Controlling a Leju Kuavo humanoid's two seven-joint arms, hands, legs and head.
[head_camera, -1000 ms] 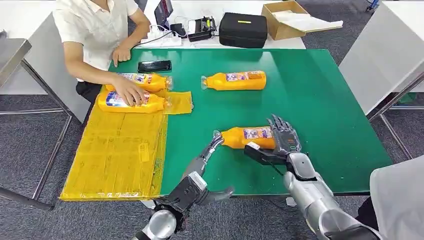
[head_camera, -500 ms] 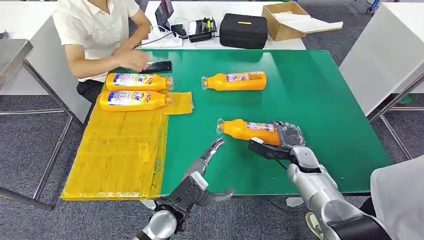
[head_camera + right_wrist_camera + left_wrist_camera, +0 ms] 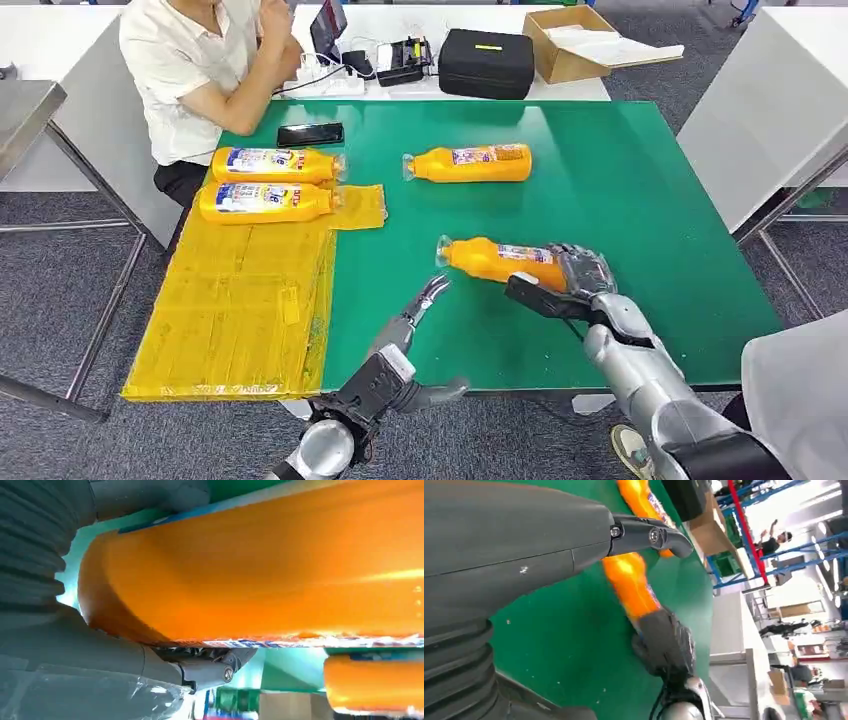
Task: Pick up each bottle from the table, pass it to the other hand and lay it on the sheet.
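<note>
Gripping: right hand [image 3: 572,282] wraps its fingers round the base end of the near bottle [image 3: 495,261].
Bottle: on its side above the green table [image 3: 640,190], cap toward the yellow sheet [image 3: 235,310].
Left hand [image 3: 425,300]: fingers spread, holding nothing, near the cap.

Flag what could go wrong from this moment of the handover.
The right hand grips only the base end of the orange bottle, so the long free neck could sag or slip out. The left hand is open with spread fingers below the neck, and a misjudged closing could knock the bottle loose.
</note>
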